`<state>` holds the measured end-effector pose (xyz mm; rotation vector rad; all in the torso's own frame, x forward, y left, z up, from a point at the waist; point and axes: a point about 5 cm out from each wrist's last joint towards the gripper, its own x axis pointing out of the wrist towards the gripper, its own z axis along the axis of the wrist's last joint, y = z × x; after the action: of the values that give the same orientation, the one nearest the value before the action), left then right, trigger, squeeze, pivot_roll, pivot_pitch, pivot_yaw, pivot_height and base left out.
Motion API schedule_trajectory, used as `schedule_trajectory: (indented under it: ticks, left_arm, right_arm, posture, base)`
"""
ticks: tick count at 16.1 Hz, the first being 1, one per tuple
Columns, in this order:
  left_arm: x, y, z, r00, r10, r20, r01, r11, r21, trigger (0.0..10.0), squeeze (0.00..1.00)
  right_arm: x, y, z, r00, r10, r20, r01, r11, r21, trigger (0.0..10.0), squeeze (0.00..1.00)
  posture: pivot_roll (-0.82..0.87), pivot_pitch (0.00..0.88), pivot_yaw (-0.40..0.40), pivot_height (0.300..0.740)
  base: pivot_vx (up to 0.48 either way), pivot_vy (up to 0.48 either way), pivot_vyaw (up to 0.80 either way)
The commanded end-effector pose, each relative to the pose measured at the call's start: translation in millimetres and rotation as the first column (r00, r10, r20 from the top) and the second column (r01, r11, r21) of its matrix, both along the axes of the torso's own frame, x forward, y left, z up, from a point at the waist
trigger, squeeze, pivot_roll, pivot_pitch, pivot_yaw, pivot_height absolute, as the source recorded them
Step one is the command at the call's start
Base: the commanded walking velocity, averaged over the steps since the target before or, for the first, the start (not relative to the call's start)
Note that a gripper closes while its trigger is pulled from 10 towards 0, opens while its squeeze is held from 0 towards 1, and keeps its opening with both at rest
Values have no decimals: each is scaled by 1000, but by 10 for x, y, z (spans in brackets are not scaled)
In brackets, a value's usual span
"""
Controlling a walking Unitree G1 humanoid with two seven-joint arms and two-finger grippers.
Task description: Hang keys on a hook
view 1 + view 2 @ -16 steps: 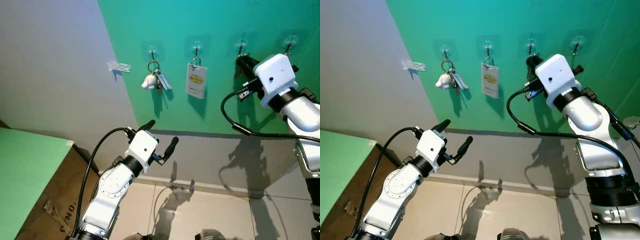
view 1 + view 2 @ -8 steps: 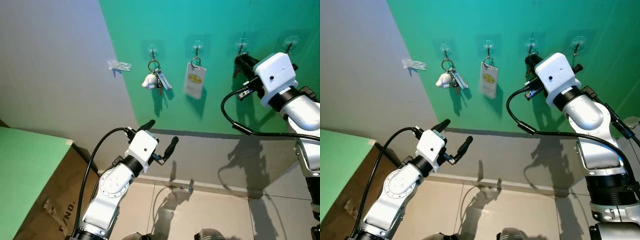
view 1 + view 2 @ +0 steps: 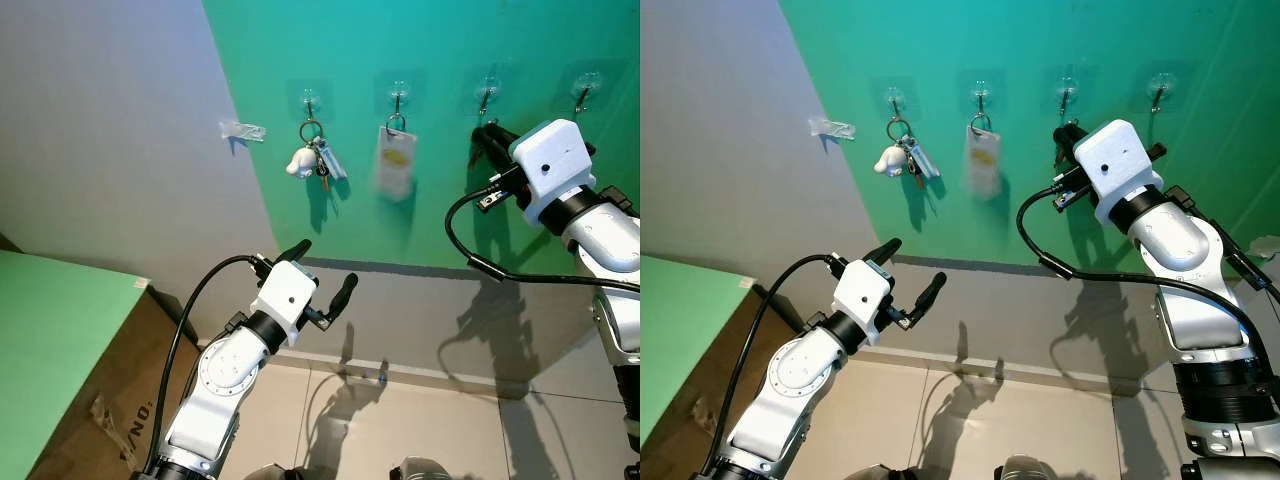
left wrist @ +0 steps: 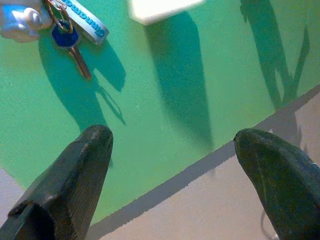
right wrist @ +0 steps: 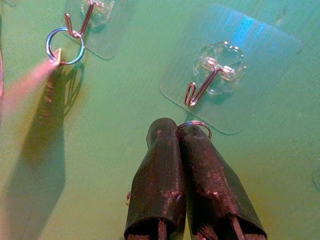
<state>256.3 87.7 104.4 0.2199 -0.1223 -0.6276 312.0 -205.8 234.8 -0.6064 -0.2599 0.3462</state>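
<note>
Right arm: raised and bent at the elbow, its white wrist housing held close to the green wall (image 3: 440, 200). The right gripper (image 5: 179, 132) is pointed at the wall just below a clear adhesive hook (image 5: 207, 80), the third in a row of four along the wall's upper edge. Its two black fingers (image 5: 160, 170) are pressed together, and a thin metal key ring (image 5: 196, 125) is pinched between their tips. The ring is seen just under the hook's wire, not over it; whether they touch cannot be told.

Left arm: held low and forward, bent at the elbow, well below the hooks. The left gripper (image 3: 322, 280) is spread wide, nothing between its fingers, aimed toward the base of the wall.

Wall contents: a key bunch with a white plush charm (image 3: 312, 162) is hung on the first hook (image 3: 309, 99). A white tag with a yellow mark (image 3: 394, 165), blurred, is hung on the second hook (image 3: 398, 96). A fourth hook (image 3: 585, 88) is mounted nearest the wall's right edge. A small clear piece (image 3: 240, 130) is stuck to the grey wall (image 3: 110, 150) at left.
</note>
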Motion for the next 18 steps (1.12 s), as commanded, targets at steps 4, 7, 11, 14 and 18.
schedule_trajectory:
  ticks: [4,7,11,14,18]
  left_arm:
    - [-1,14,-37,1000,4,-8,-4,1000,15,10000,0]
    - [2,12,-41,1000,5,-8,-4,1000,13,10000,0]
    - [2,14,-47,1000,-2,-7,2,1000,19,10000,0]
    - [16,7,-39,1000,-6,-4,6,1000,21,10000,0]
    - [20,1,-40,1000,-7,-2,7,1000,21,10000,0]
  right_arm:
    - [-31,49,147,999,27,44,-27,1000,-5,10000,0]
    - [-34,59,198,998,33,56,-33,999,-9,10000,0]
    - [-46,27,180,999,17,44,-17,1000,1,10000,0]
    - [-42,35,205,999,16,52,-16,1000,2,10000,0]
    - [-42,24,210,999,13,52,-14,1000,5,10000,0]
  posture:
    - [-248,60,111,740]
    - [-250,61,111,740]
    - [-253,61,116,740]
    - [-254,58,118,740]
    - [-253,58,116,740]
  base:
    - [0,0,0]
    - [0,0,0]
    - [0,0,0]
    - [0,0,0]
    - [0,0,0]
